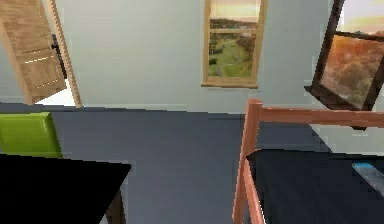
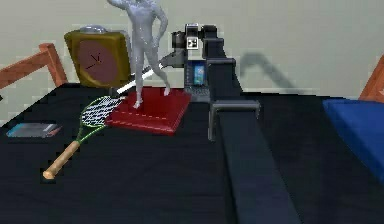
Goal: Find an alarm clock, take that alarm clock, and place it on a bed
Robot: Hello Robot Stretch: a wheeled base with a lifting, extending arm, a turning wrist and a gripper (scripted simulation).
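Arm side view: a bed (image 2: 150,190) with a dark cover fills the lower part of the picture, with a pale wall (image 2: 290,40) behind it. The alarm clock (image 2: 97,58), a brown squarish case with a round reddish face and thin hands, stands at the bed's far edge near the wall, toward the view's left. Just to its right a grey statue (image 2: 147,40) of a standing figure rises from a flat red base (image 2: 150,108). The dark arm (image 2: 250,150) comes up from the bottom edge and ends at two small white marked squares (image 2: 207,35). The tool (image 2: 166,62) sits left of them, right beside the statue. The clock therefore lies to the tool's left and apart from it, with the statue between them. The tool's far end is hard to make out against the statue, so it cannot be told whether it holds anything. A tennis racket (image 2: 85,130) with a green-rimmed head lies on the cover left of the red base. A flat blue-grey thing (image 2: 35,131) lies farther left, and a blue pillow (image 2: 360,130) is at the right. Forward view: the bed's wooden frame (image 1: 300,115) is at the right, above a dark floor (image 1: 170,150). A wooden door (image 1: 38,55) and two windows (image 1: 355,55) are along the walls. A green chair (image 1: 28,133) stands by a black surface (image 1: 55,190) at the lower left.
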